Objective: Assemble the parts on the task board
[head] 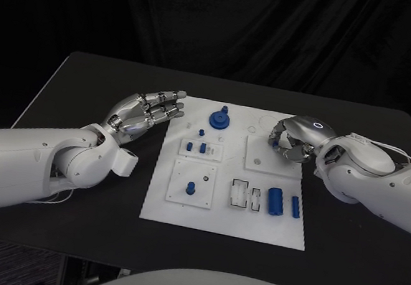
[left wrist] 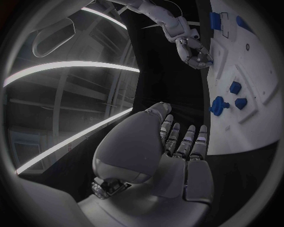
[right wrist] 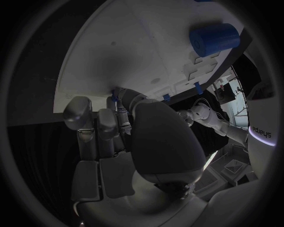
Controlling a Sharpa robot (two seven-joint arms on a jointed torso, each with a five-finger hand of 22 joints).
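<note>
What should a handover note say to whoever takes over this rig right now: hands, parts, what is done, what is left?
Left hand: open, fingers spread, holding nothing, beside the task board's left edge.
Right hand: curled over the board's upper right area; whether it holds a part cannot be told.
Parts: round blue piece stands at the top centre; small blue pieces sit in the block below it; one blue peg in the lower left block; two blue cylinders lie on the board at lower right.
Done: hard to judge; some pieces appear seated.
Left: the loose cylinders likely still need placing.
</note>
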